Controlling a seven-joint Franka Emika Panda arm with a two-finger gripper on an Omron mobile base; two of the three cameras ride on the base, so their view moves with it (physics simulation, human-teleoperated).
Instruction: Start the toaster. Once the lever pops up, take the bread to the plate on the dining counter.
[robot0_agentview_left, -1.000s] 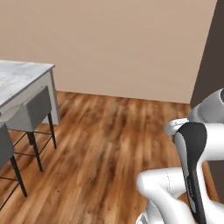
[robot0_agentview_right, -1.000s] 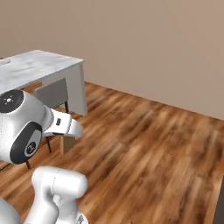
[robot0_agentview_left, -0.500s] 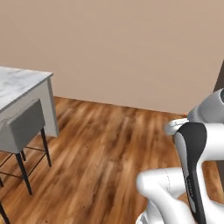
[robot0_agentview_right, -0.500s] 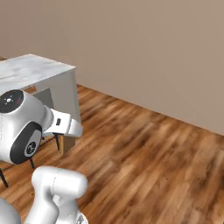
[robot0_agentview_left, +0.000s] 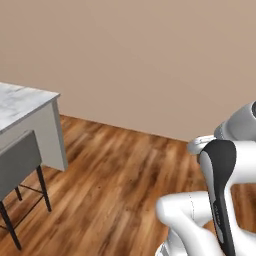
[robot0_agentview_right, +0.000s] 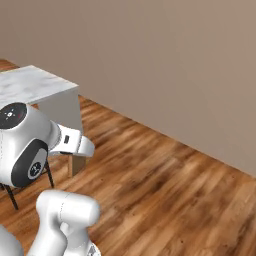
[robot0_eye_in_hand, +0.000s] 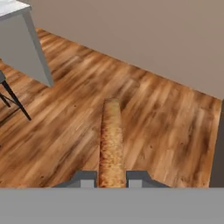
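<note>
Beige wall (robot0_agentview_left: 140, 60) runs across the back of both base views, with wood plank floor (robot0_agentview_left: 110, 185) below it. Dining worktop (robot0_agentview_left: 22, 105), white grey-veined marble on a plain grey leg, sits at the left edge of the left base view and the upper left of the right base view (robot0_agentview_right: 35, 85); its grey corner also shows top left in the hand view (robot0_eye_in_hand: 22, 39). A grey chair (robot0_agentview_left: 17, 165) with thin dark legs stands tucked against the worktop's near side. The white arm fills the lower right of the left base view and the lower left of the right base view. Hand (robot0_eye_in_hand: 111, 178) is clamped on the bread (robot0_eye_in_hand: 111, 140): the brown-crusted slice is seen edge-on, sticking out from between the two finger tips, held in the air over the floor and well apart from the worktop.
</note>
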